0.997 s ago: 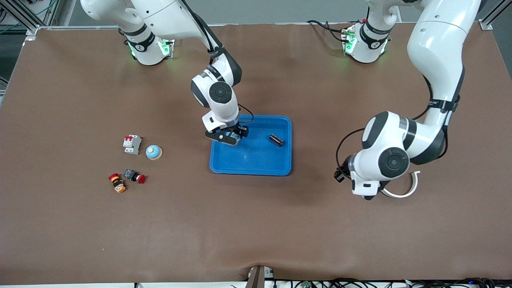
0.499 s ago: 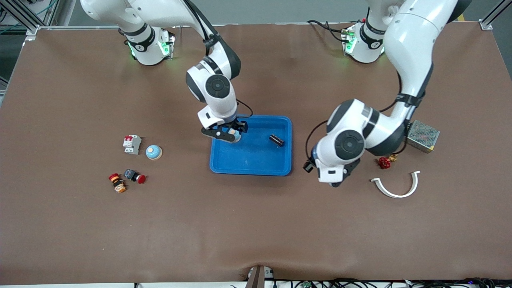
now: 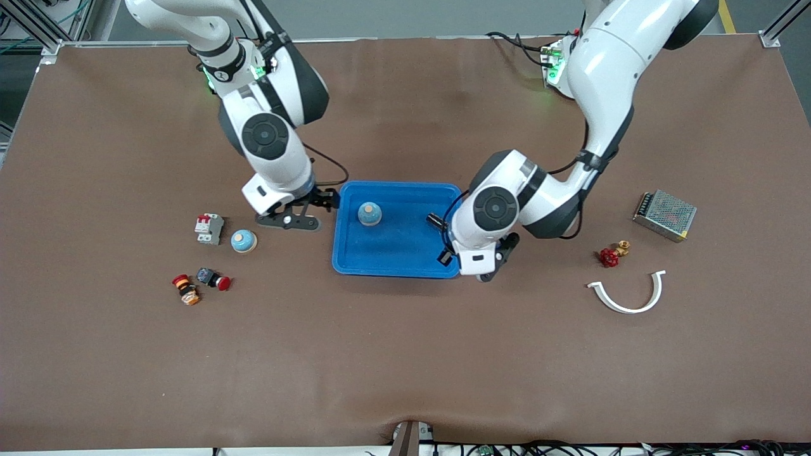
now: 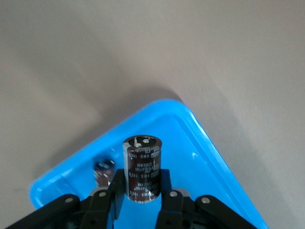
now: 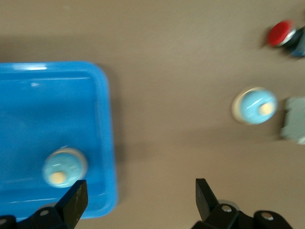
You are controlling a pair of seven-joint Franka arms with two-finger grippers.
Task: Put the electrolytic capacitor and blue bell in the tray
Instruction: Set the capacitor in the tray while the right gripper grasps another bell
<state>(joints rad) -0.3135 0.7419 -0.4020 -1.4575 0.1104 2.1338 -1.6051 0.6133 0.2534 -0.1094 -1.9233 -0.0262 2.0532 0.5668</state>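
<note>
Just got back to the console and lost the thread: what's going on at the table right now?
The left end effector is shut on an electrolytic capacitor, holding it over the tray at the left arm's end. Another capacitor already lies in the tray. A blue bell also sits inside it. The right end effector is open and empty, over the table between the tray and a second blue bell.

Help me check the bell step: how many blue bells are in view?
2. One blue bell sits in the tray; the other rests on the table beside the white breaker. Arms may hide more.
</note>
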